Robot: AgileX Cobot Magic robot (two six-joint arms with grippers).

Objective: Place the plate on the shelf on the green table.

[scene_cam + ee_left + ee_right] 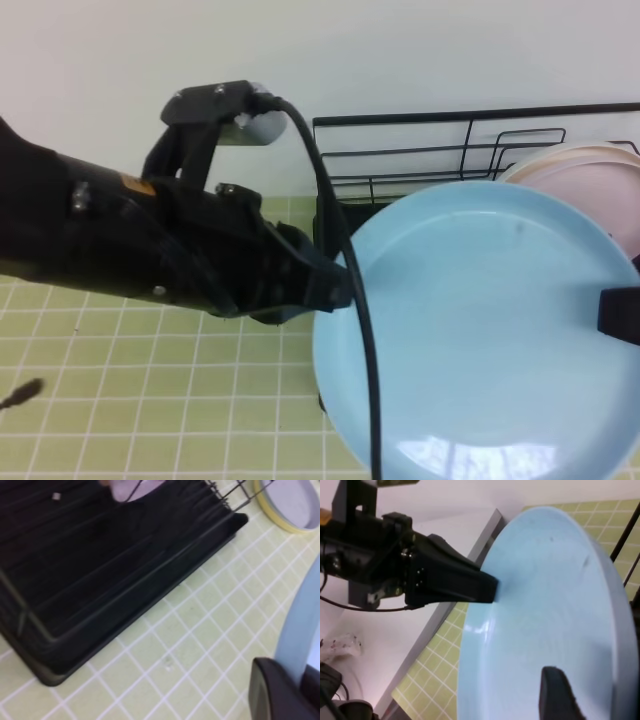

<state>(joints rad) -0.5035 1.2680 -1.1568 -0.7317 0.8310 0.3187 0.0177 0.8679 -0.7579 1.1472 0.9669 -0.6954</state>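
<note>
Light blue plate [480,330] held tilted above the green tiled bench [150,400], near the black wire shelf [420,150]; left tool [340,285] clamped on its rim, right tool [620,315] also closed on the rim. No legible writing.

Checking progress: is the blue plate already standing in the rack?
No, the blue plate is held up by both grippers, outside the rack.

A plain, evenly lit white wall [420,50] rises behind the left claw [335,285], while under that claw a pale grey edge strip [470,570] borders a whitish floor [395,645].
</note>
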